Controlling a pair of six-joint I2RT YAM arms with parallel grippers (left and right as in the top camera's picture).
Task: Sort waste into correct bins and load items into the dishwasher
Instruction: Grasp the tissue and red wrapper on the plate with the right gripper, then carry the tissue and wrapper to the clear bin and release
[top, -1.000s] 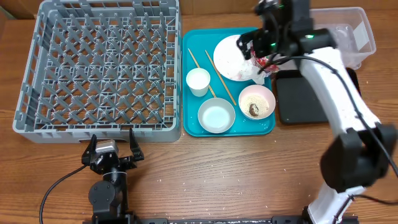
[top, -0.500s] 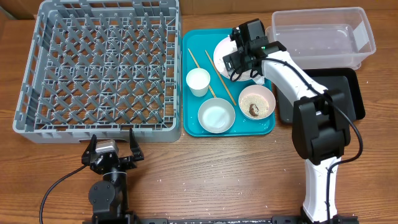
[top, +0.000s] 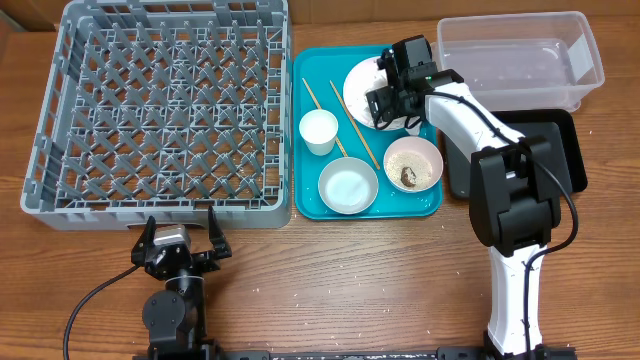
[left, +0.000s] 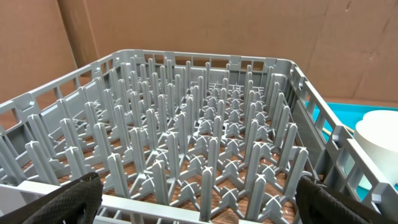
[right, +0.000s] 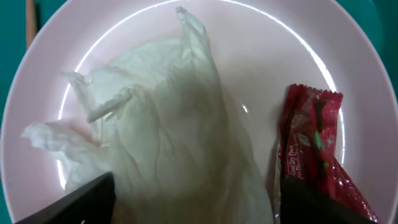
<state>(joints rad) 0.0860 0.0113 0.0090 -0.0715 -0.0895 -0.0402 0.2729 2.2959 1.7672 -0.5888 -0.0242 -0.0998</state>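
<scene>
The right claw (right: 199, 200) hangs low over the plate (right: 261, 43) on the teal tray (top: 310, 190), jaws spread wide and empty. The crumpled napkin (right: 161, 130) lies between them, with the red wrapper (right: 311, 149) beside it. The left claw (top: 180, 245), fingers parted and holding nothing, faces the rack (left: 205, 124).

Crumpled napkin (right: 161, 124) and red wrapper (right: 311, 149) lie on plate (right: 261, 43).

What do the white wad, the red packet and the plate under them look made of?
White wad: thin tissue paper, matte, with soft creases and ragged edges. Red packet: probably glossy plastic film, crinkled, with a serrated sealed end. Plate: glossy glazed ceramic or melamine; smooth, bright ring highlight.
</scene>
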